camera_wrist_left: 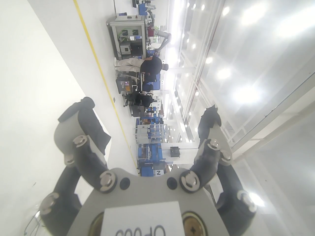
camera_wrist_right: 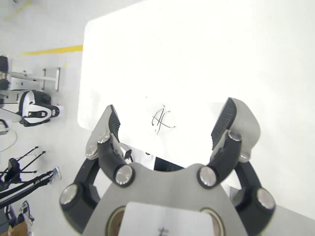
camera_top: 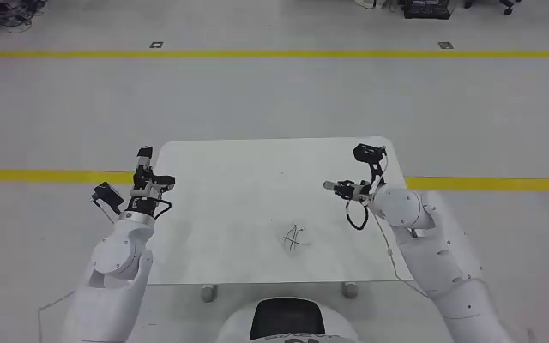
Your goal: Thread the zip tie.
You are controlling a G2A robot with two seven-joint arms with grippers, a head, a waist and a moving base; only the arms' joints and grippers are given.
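Thin black zip ties (camera_top: 294,237) lie crossed in a small pile on the white table (camera_top: 232,197), toward its near edge, a little right of centre. The same zip ties (camera_wrist_right: 161,119) appear between and beyond the fingers of my right gripper (camera_wrist_right: 172,114), which is open and holds nothing. In the top view the right gripper (camera_top: 330,185) hovers over the table's right side, pointing left. My left gripper (camera_top: 144,156) sits at the table's left edge, pointing away from me. That left gripper (camera_wrist_left: 150,109) is open and empty, facing the room.
The table's far half and centre are bare white surface. Yellow floor lines (camera_top: 274,54) run across behind the table. Lab benches and people stand far off in the room, away from the table.
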